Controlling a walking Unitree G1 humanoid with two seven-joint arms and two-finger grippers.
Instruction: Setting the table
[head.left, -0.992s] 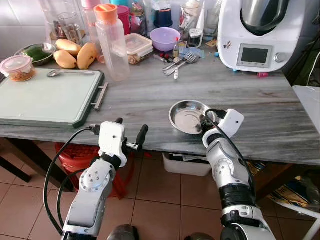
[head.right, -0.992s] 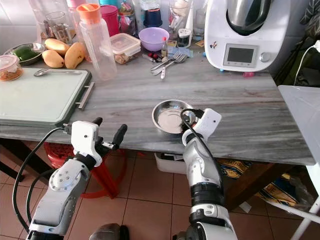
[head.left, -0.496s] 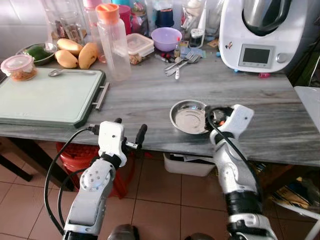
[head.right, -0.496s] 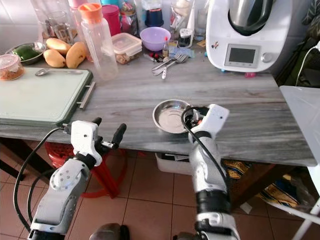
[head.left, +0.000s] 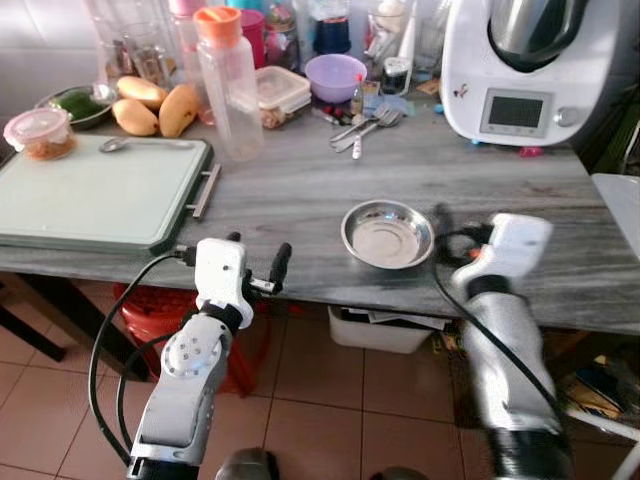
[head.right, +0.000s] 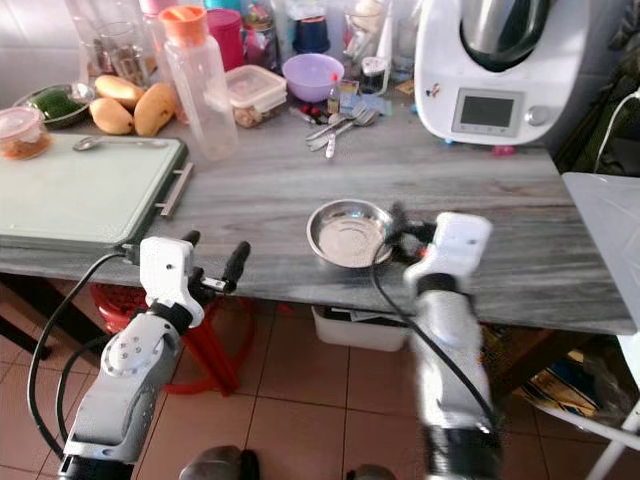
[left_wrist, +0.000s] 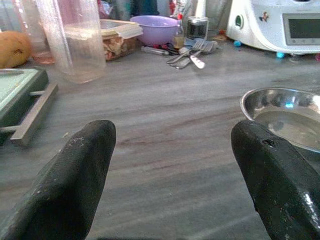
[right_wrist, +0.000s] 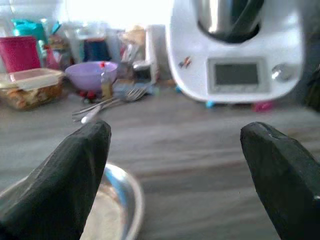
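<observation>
A small steel bowl (head.left: 387, 233) sits empty near the front edge of the grey wooden table (head.left: 300, 190). My right gripper (head.left: 452, 231) hovers just right of the bowl, blurred by motion. In the right wrist view its fingers (right_wrist: 80, 170) stand wide open with nothing between them, and the bowl's rim (right_wrist: 122, 197) is beside one finger. My left gripper (head.left: 256, 259) is open at the table's front edge, left of the bowl, and holds nothing. Forks and a spoon (head.left: 362, 125) lie in a pile further back.
A green tray (head.left: 95, 195) with a spoon (head.left: 125, 145) at its back edge fills the left side. Behind stand a clear bottle (head.left: 228, 85), mangoes (head.left: 150, 105), a purple bowl (head.left: 333, 75), food containers and a white kitchen machine (head.left: 525, 65). A red stool (head.left: 160, 310) stands under the table.
My right gripper was at the bowl's right rim and has drawn back to the right, away from it. The bowl stays on the table. The left arm has hardly moved.
</observation>
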